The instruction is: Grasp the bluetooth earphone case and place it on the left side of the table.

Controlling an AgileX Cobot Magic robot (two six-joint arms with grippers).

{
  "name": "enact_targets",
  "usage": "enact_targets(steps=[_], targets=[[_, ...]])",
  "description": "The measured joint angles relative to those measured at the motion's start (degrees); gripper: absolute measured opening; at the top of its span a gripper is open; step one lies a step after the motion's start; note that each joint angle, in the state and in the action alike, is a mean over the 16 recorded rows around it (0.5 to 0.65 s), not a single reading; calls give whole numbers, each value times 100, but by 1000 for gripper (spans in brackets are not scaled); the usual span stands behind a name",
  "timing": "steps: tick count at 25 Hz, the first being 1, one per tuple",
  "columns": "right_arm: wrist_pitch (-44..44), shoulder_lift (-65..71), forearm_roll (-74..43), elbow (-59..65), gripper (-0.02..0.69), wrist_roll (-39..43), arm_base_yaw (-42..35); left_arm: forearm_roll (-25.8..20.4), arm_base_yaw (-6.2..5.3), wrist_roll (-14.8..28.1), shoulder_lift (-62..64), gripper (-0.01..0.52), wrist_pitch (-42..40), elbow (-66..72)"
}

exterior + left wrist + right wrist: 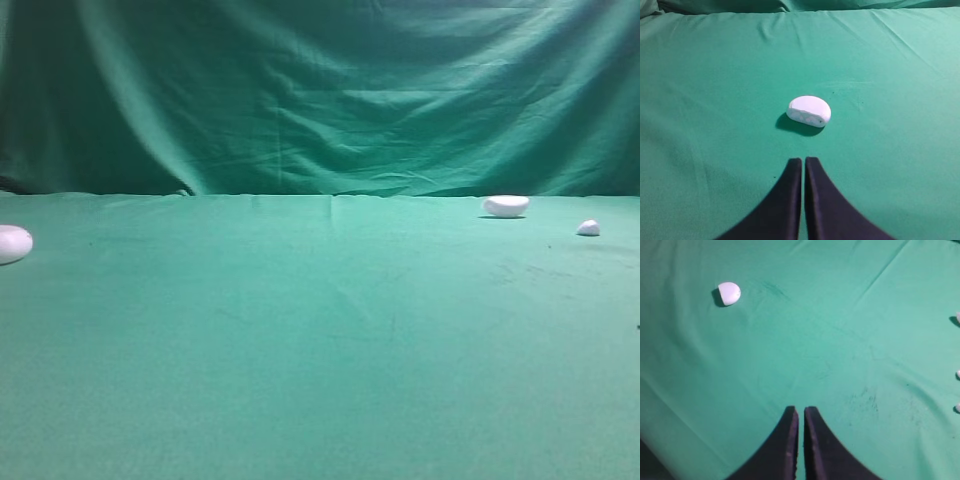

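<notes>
While both arms hang back, the earphone case (12, 243) sits at the far left edge of the high view, half cut off by the frame, resting on the green table (320, 350) a little way in front of the draped green backdrop (320, 90).

From the left wrist, what appears to be that same case (809, 110) lies dead ahead of the left claw (803, 160). It is a white pebble with a faint lilac top, throwing a dark shadow toward the camera. It is clear of the claw, not touching, with bare cloth between the black tips and the shadow. The jaws are pressed together with only a thin slit between them, and nothing is gripped.

Over on the right wrist, the right claw (800, 409) is also closed tight and empty, hovering over open cloth. A smaller white oval (729, 293) lies well away from it, up and to the left. A few small white bits (957, 320) peek in at the right border, too cropped to identify.

Back in the high view, that flatter oval (505, 206) sits near the backdrop on the right. A tiny white lump (588, 228) lies just beyond it toward the edge. Both are far across the table from the case. Neither arm shows in this view.
</notes>
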Motion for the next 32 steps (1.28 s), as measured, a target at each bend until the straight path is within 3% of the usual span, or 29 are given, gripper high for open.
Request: enact_targets(steps=[7,17,24,32], targets=[[-1044,-1429,-59,1533,0,-90,-543,0,0,0,0,0,0,0],[-2544,-3380,18,3827,0,0,-2491,0,0,0,0,0,0,0],[-2915,-4110,108,4955,0,29,-3421,0,0,0,0,0,0,0],[-3027,-4311,132,5457,0,107,-3634,0,0,0,0,0,0,0]])
